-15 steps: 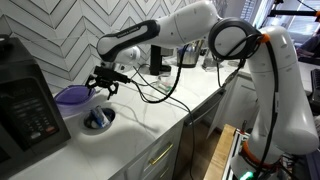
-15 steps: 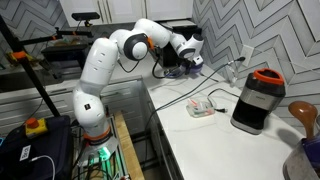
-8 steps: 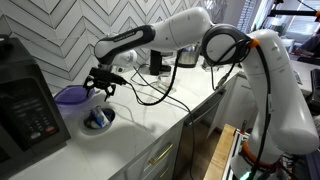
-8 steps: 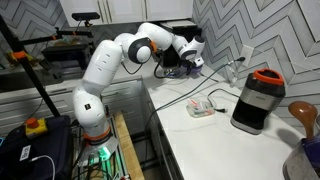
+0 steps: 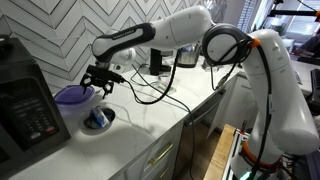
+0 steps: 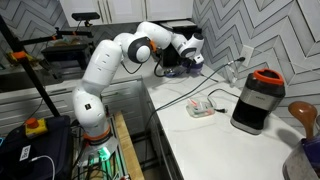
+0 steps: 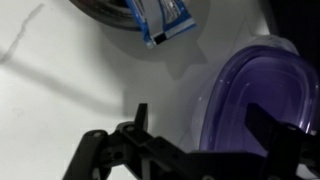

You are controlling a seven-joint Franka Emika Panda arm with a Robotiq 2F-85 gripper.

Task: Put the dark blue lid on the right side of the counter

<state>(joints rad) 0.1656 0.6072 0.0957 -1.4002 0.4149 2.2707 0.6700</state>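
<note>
The dark blue lid (image 5: 70, 96) lies flat on the white counter (image 5: 150, 125) beside the black appliance, against the back wall. In the wrist view it is a rounded purple-blue shape (image 7: 262, 92) at the right. My gripper (image 5: 97, 79) hovers just over the lid's near edge, and it is open. In the wrist view the gripper (image 7: 205, 125) has one finger (image 7: 140, 113) over bare counter and the other over the lid. In an exterior view the gripper (image 6: 190, 62) is far back and the lid shows under it.
A small grey dish with a blue-white packet (image 5: 97, 118) sits just in front of the lid, also in the wrist view (image 7: 155, 20). A black appliance (image 5: 25, 105) stands next to it. Cables (image 5: 150, 95) run along the counter. A black blender (image 6: 257, 100), clear plastic box and wooden spoon (image 6: 303, 112) occupy the other end.
The gripper has shifted a little towards the lid and the black appliance. Lid and dish have not moved.
</note>
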